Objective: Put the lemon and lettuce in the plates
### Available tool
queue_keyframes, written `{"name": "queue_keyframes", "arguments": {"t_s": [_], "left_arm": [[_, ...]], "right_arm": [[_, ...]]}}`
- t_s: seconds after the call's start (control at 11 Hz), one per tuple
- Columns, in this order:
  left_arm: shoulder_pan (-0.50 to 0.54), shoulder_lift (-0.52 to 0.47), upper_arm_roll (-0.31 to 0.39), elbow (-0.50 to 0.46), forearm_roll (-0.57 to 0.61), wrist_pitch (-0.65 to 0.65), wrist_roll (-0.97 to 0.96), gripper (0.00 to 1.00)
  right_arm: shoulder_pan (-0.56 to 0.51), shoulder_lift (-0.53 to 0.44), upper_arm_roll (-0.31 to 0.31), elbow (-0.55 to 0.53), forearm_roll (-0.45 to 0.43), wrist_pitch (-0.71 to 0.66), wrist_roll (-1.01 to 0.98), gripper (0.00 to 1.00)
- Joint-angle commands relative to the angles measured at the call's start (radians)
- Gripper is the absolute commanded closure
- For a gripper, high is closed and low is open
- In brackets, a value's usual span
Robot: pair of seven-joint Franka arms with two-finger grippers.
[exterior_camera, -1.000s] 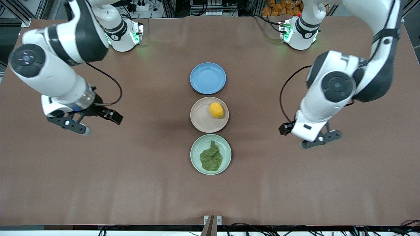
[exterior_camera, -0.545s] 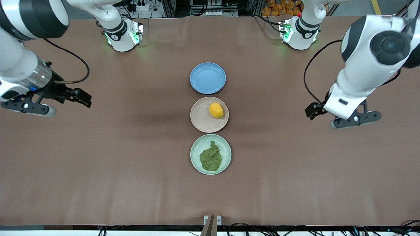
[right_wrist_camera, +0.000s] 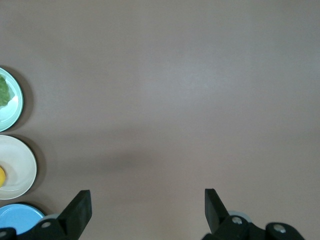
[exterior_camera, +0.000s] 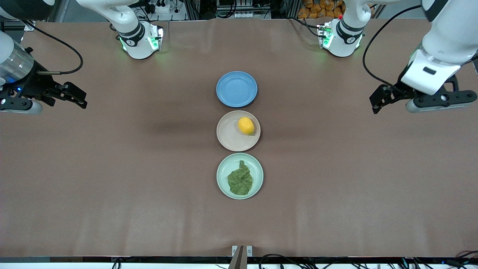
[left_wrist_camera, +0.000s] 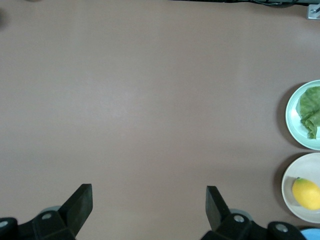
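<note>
The lemon (exterior_camera: 246, 126) lies in the beige-pink plate (exterior_camera: 227, 133) at the table's middle. The lettuce (exterior_camera: 240, 179) lies in the mint green plate (exterior_camera: 224, 166), nearer to the front camera. My left gripper (exterior_camera: 440, 101) is open and empty over bare table at the left arm's end. My right gripper (exterior_camera: 16, 105) is open and empty over the right arm's end. The left wrist view shows its open gripper (left_wrist_camera: 149, 192), the lettuce (left_wrist_camera: 311, 107) and the lemon (left_wrist_camera: 306, 193). The right wrist view shows its open gripper (right_wrist_camera: 147, 196) and both plates' edges (right_wrist_camera: 20, 167).
An empty blue plate (exterior_camera: 236, 89) sits beside the beige-pink plate, farther from the front camera. The three plates stand in one row down the brown table's middle. The arm bases (exterior_camera: 140, 39) stand along the edge farthest from the front camera.
Both arms have swung outward from the plates toward their own ends of the table, grippers open and empty. The lemon, lettuce and plates have not moved.
</note>
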Motion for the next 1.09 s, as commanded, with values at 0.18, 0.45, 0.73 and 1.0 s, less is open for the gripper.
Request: {"name": "queue_keyframes", "arguments": {"t_s": [0.18, 0.45, 0.73, 1.0], "left_arm": [[0.002, 0.008, 0.036, 0.114, -0.055, -0.110, 0.091, 0.00], [0.007, 0.048, 0.039, 0.113, -0.114, -0.110, 0.125, 0.00], [0.006, 0.040, 0.039, 0.114, -0.124, -0.137, 0.160, 0.00], [0.008, 0.040, 0.041, 0.114, -0.120, -0.140, 0.162, 0.00]], "right_arm": [[-0.029, -0.045, 0.010, -0.039, 0.013, 0.005, -0.019, 0.00], [-0.029, -0.047, 0.010, -0.035, 0.013, -0.002, -0.020, 0.00], [-0.029, -0.047, 0.009, -0.032, 0.013, -0.005, -0.020, 0.00], [-0.029, -0.045, 0.009, -0.031, 0.013, -0.005, -0.020, 0.00]]}}
